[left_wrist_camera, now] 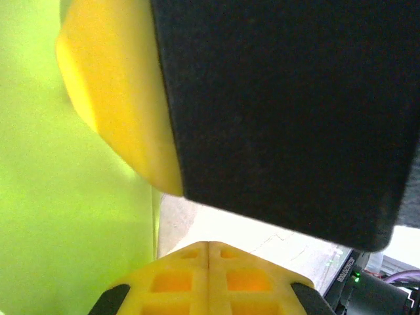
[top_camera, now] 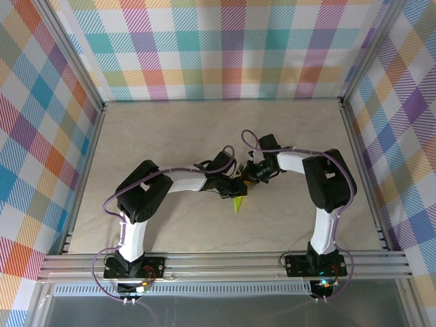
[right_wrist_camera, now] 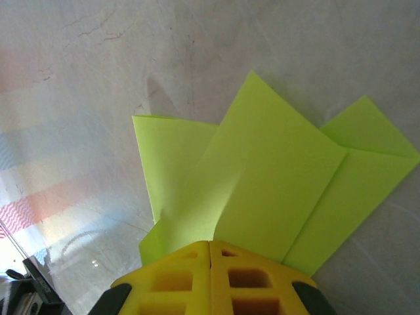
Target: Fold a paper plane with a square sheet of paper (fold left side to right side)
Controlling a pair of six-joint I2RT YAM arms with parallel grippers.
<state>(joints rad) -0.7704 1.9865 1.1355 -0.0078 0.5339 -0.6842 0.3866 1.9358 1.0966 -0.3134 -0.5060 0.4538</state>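
Note:
The lime sheet of paper (right_wrist_camera: 275, 170) lies on the table folded into overlapping flaps, a partly made paper plane. From above, its narrow pointed tip (top_camera: 238, 204) pokes out toward the near edge; the rest is under the two wrists. My right gripper (right_wrist_camera: 210, 243) is shut, its tips most likely pinching the folded paper. My left gripper (left_wrist_camera: 209, 244) is shut too, with the paper (left_wrist_camera: 65, 216) just to its left. The right gripper's yellow finger (left_wrist_camera: 111, 98) and black body hang close above. From above, the left gripper (top_camera: 235, 184) and right gripper (top_camera: 251, 178) meet at mid-table.
The pale marble tabletop (top_camera: 170, 136) is fenced by plaid walls (top_camera: 225, 48) on three sides and aluminium rails (top_camera: 225, 264) along the near edge, where both arm bases are bolted. Purple cables loop off both arms.

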